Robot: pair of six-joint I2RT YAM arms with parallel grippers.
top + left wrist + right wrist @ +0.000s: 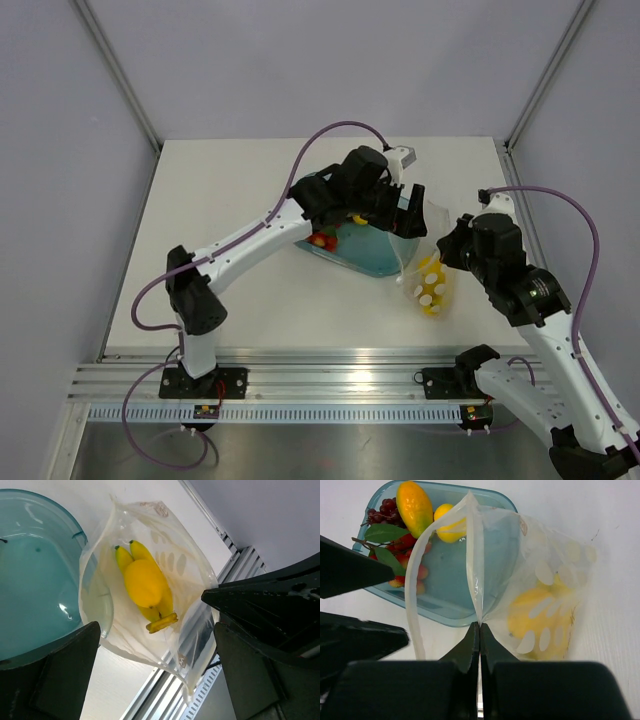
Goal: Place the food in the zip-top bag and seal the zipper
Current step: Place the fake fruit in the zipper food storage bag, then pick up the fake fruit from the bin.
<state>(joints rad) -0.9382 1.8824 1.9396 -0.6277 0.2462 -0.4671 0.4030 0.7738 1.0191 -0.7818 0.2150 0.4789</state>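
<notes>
So the white surface point(250, 180) carries the tray. The left arm point(250, 240) reaches way out across it toward the back, and the right arm point(530, 290) bends in from the right side.

The teal tray point(450, 580) sits about mid-surface. The zip-top bag point(555, 580) is just to its right, with its open mouth lapping over the tray's right edge and its bottom hanging below the right tool, toward the front.

The left tool point(150, 612) hangs right over the bag's mouth with its fingers spread wide and nothing between them. The right tool point(479, 630) has its fingers pressed together on the bag's mouth edge, pinching the plastic and holding that side up so the mouth gapes open.

Inside the bag is the banana bunch point(161, 622), with a rounded yellow fruit point(145, 582) lying on top of it. Both sit down toward the bag's bottom, and you can see the yellow through the white dots from the right wrist view.

There's more food in the tray's far-left corner:
- an orange-yellow oblong fruit point(415, 507)
- a lemon point(450, 527) beside it, partly behind the bag's rim
- red strawberries point(407, 542)
- a couple of green leaves point(382, 532)

The zipper point(412, 595) is the pale strip round the mouth, and it's unsealed.
</notes>
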